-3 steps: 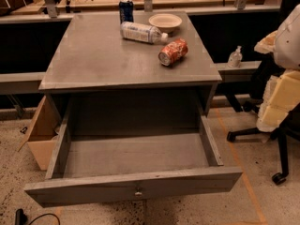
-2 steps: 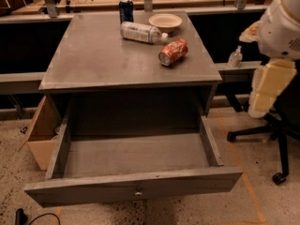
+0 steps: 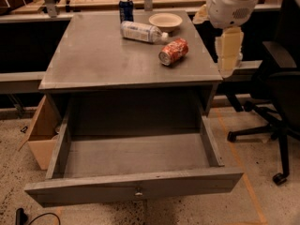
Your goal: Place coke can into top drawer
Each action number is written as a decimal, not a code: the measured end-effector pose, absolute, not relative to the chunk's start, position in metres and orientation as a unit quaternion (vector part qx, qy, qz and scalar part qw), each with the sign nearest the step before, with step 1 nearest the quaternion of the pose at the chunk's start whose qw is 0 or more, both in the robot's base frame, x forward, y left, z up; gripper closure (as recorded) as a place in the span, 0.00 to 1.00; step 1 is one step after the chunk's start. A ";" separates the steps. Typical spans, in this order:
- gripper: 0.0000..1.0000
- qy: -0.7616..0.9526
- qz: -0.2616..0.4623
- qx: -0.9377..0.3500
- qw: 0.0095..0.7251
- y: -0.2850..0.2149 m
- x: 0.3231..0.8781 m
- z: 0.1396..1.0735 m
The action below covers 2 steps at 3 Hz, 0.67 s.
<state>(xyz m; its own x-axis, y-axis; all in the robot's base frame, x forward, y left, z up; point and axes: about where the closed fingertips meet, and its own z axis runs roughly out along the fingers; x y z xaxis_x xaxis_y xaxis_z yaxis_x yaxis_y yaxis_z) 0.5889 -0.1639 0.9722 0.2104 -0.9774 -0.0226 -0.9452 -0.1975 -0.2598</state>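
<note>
The coke can (image 3: 173,51), red with white markings, lies on its side on the right part of the grey cabinet top (image 3: 93,60). The top drawer (image 3: 136,185) is pulled far out at the front, and its inside shows only bare grey floor; a small metal knob (image 3: 138,191) sits in the middle of its front panel. My arm comes in from the upper right with a white joint (image 3: 232,3). The cream-coloured gripper (image 3: 228,62) hangs just off the cabinet's right edge, to the right of the can and apart from it, holding nothing that shows.
Behind the coke can are a dark blue can (image 3: 125,9), a clear bottle (image 3: 140,32) on its side and a shallow bowl (image 3: 165,20). A black office chair (image 3: 276,93) stands to the right. A cardboard box (image 3: 41,132) stands left of the drawer. A cable (image 3: 28,217) lies on the floor.
My arm has swung left from the right edge of view toward the cabinet, and the gripper now hangs beside the top's right edge. The can and drawer have not moved.
</note>
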 end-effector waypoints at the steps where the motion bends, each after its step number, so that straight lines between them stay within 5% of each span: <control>1: 0.00 0.557 -0.042 -0.821 0.116 -0.139 0.652 0.940; 2: 0.00 0.495 -0.002 -0.855 0.153 -0.115 0.696 0.907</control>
